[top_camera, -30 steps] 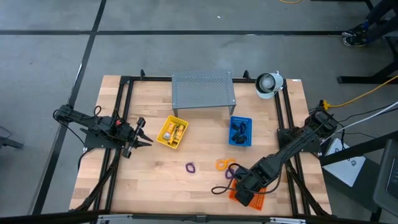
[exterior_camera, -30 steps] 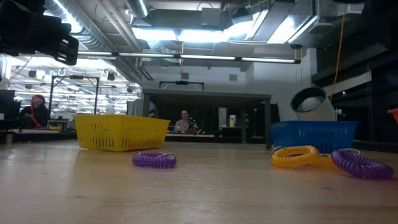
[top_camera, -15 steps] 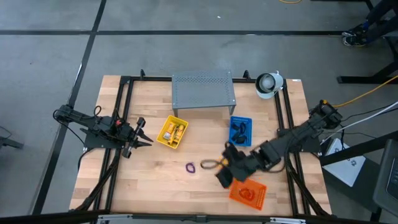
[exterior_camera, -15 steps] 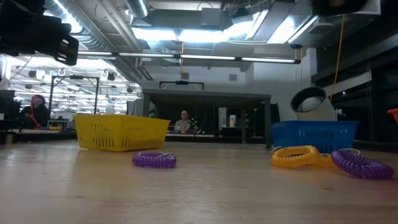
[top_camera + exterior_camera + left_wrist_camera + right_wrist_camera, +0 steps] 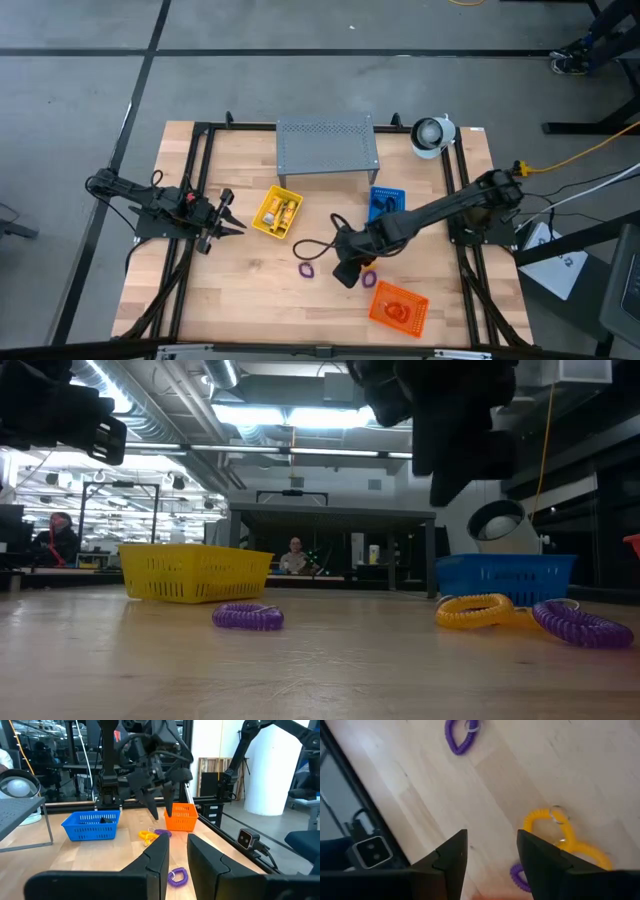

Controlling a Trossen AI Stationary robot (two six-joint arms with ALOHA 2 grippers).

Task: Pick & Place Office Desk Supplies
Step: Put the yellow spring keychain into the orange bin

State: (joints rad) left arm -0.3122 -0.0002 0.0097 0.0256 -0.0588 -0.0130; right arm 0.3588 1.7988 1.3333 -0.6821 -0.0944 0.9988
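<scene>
A purple loop (image 5: pixel 306 268) lies flat on the table near the middle. A yellow-orange loop (image 5: pixel 560 837) and a second purple loop (image 5: pixel 368 280) lie together just to its right. A red loop (image 5: pixel 398 310) sits in the orange tray (image 5: pixel 415 318). Yellow-and-white packets (image 5: pixel 280 210) fill the yellow tray, and black clips (image 5: pixel 386 208) sit in the blue tray. My right gripper (image 5: pixel 345 262) hangs open above the table between the purple loop and the yellow-orange loop, touching nothing. My left gripper (image 5: pixel 232 213) waits mostly closed at the table's left side.
The yellow tray (image 5: pixel 262 222) and the blue tray (image 5: pixel 374 226) stand behind the loops. The grey perforated stand (image 5: pixel 327 145) is at the far edge, with a white round object (image 5: pixel 432 135) at the far right corner. Black frame rails (image 5: pixel 190 180) run along both sides.
My right arm has swung from above the orange tray at the near right toward the table's left and a little toward the far edge. It now hangs over the loops near the middle. The red loop in the orange tray came into view as the arm left.
</scene>
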